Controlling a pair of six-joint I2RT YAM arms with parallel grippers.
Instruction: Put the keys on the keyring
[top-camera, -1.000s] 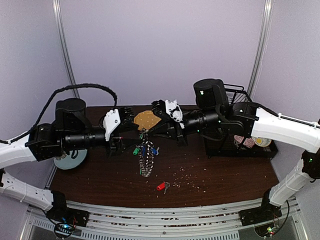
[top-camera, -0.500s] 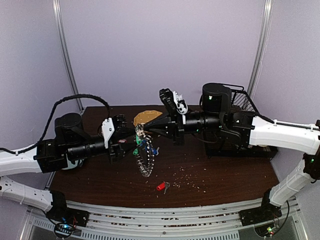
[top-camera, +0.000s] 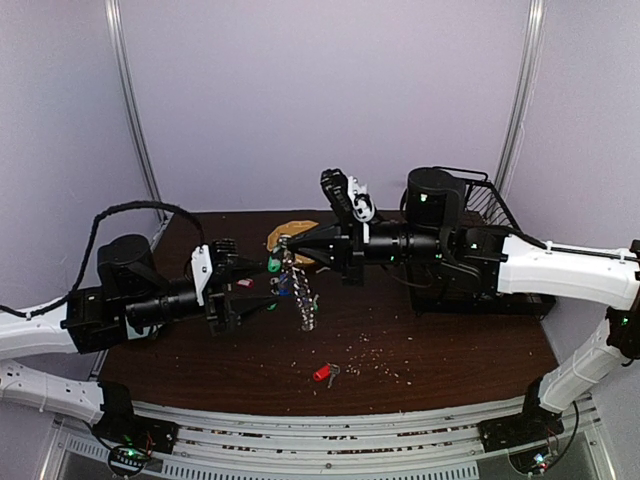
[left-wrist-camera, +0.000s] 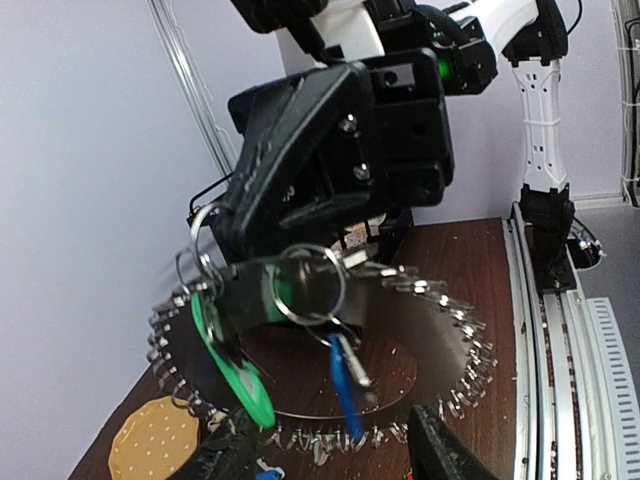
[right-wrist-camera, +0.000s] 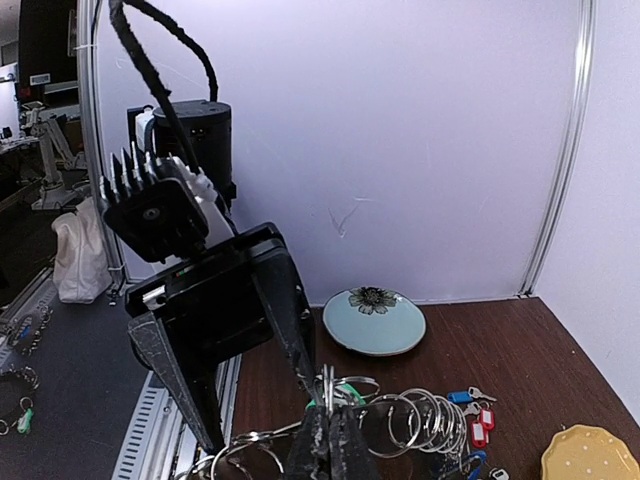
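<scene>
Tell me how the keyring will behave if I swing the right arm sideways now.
It would likely sway: the keyring hangs below the right gripper, pinched only at its top. The wire hoop is probably stiff; it holds its round shape in the left wrist view. The small metal rings fringing it dangle loose and may rattle or snag.

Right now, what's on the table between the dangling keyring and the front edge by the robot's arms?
A red-tagged key lies there among scattered crumbs on the brown table, nearer than the keyring. The top view shows it.
</scene>
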